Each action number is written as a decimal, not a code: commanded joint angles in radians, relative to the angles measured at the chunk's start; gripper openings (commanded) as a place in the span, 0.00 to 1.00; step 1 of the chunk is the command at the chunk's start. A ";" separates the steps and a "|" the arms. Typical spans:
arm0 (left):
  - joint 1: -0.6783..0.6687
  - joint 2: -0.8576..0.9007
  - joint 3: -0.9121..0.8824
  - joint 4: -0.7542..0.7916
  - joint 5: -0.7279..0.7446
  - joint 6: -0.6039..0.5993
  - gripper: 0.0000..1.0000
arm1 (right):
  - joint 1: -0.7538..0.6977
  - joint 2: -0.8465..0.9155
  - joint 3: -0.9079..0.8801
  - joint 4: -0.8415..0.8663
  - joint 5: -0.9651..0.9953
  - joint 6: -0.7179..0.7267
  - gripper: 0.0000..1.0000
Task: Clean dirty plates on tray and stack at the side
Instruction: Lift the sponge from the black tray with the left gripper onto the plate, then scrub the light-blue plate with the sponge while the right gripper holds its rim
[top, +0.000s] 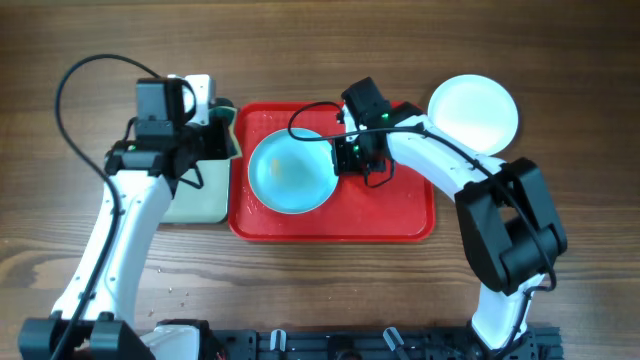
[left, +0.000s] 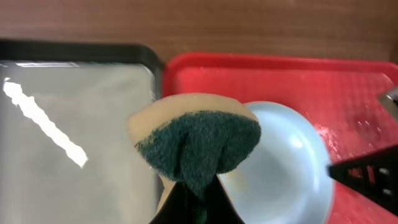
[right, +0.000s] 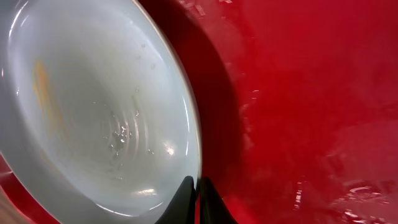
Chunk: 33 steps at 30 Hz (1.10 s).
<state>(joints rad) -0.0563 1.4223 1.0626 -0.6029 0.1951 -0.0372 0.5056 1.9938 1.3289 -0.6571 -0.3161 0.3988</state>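
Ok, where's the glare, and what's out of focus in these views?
Left wrist: a bright glare streak crosses the grey tray, and the sponge is soft, close to the lens. Right wrist: the blue plate is in focus and casts a dark shadow on the red tray. Overhead: sharp, evenly lit.

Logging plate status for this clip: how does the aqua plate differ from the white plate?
The aqua plate lies on the red tray; the white plate lies on the table beyond the tray's corner. The aqua plate shows an orange smear and droplets; the white plate looks clean. The right gripper pinches the aqua plate's rim in its jaws; the white plate is untouched. Both are round, shallow and glossy.
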 joint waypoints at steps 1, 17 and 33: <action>-0.083 0.078 0.016 -0.038 0.000 -0.113 0.04 | 0.032 -0.021 -0.013 0.010 0.081 0.027 0.05; -0.178 0.280 0.003 -0.016 -0.036 -0.185 0.04 | 0.037 -0.021 -0.013 0.021 0.092 0.027 0.05; -0.207 0.411 -0.016 0.037 -0.089 -0.207 0.04 | 0.037 -0.021 -0.013 0.028 0.092 0.023 0.04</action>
<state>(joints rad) -0.2405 1.7866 1.0546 -0.5758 0.1158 -0.2256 0.5407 1.9930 1.3289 -0.6342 -0.2432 0.4183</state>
